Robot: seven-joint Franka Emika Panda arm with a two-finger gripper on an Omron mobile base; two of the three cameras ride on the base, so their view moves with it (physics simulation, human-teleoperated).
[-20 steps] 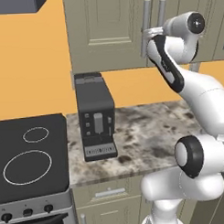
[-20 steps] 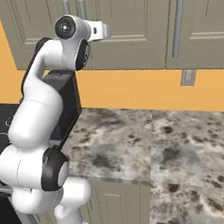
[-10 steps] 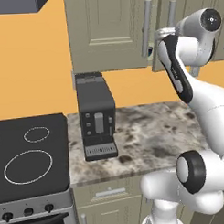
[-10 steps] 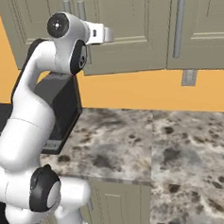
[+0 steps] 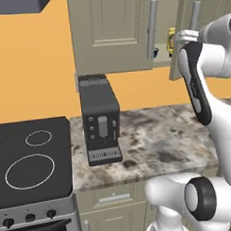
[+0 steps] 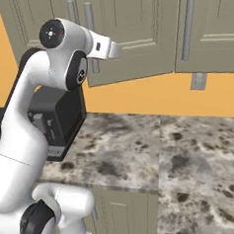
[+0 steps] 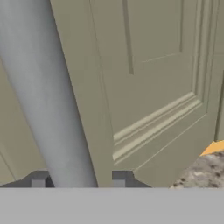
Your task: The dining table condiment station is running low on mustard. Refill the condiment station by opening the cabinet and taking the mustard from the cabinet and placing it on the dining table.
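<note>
In the left base view the cabinet (image 5: 180, 35) door is swinging further open, exposing yellow mustard (image 5: 172, 41) inside; in the right base view the door (image 6: 128, 34) is angling outward; in the hand view the tool (image 7: 78, 180) is pinching the handle (image 7: 48, 96).

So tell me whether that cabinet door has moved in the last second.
Yes. The cabinet door has swung outward from the closed left door, exposing the shelf behind.

The coffee machine (image 5: 99, 120) stands on the counter (image 5: 156, 144) right of the stove (image 5: 32, 162), under the cabinet (image 5: 112, 32)
</note>
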